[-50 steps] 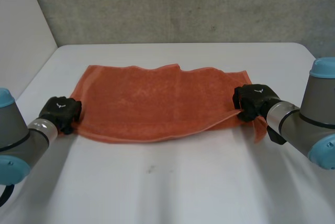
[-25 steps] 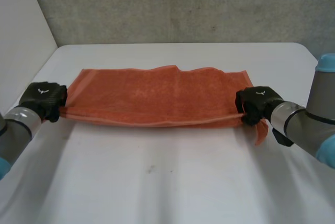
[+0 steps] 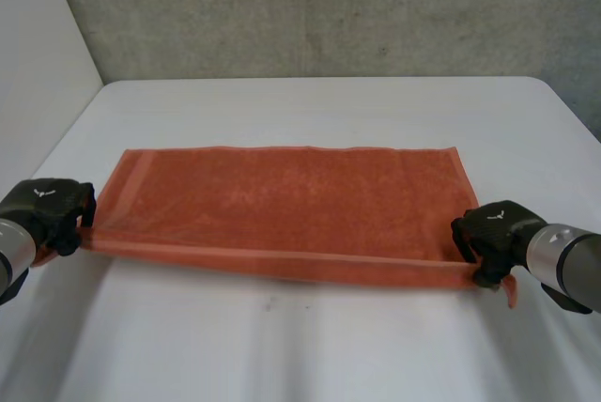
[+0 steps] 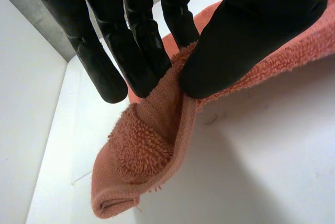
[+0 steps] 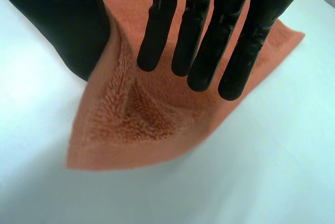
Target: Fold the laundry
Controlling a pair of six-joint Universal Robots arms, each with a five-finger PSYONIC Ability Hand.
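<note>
An orange towel (image 3: pixel 282 195) lies spread wide across the white table (image 3: pixel 310 346), with its near edge lifted and pulled taut between my hands. My left hand (image 3: pixel 47 209) is at the near left corner. In the left wrist view its fingers (image 4: pixel 141 51) and thumb pinch the towel (image 4: pixel 141 150), and the corner hangs below them. My right hand (image 3: pixel 493 231) is at the near right corner. In the right wrist view its fingers (image 5: pixel 204 35) are straight, the towel (image 5: pixel 146 124) rises between them and the thumb, and the corner droops under the hand.
A grey wall (image 3: pixel 310 7) stands behind the table's far edge, and a white panel (image 3: pixel 38 64) closes off the left side. Bare tabletop runs in front of the towel and beyond it.
Both hands moved apart and toward the near edge, dragging the towel's near edge with them. The rumpled towel is now stretched flat and wide. The right hand's fingers have straightened.
</note>
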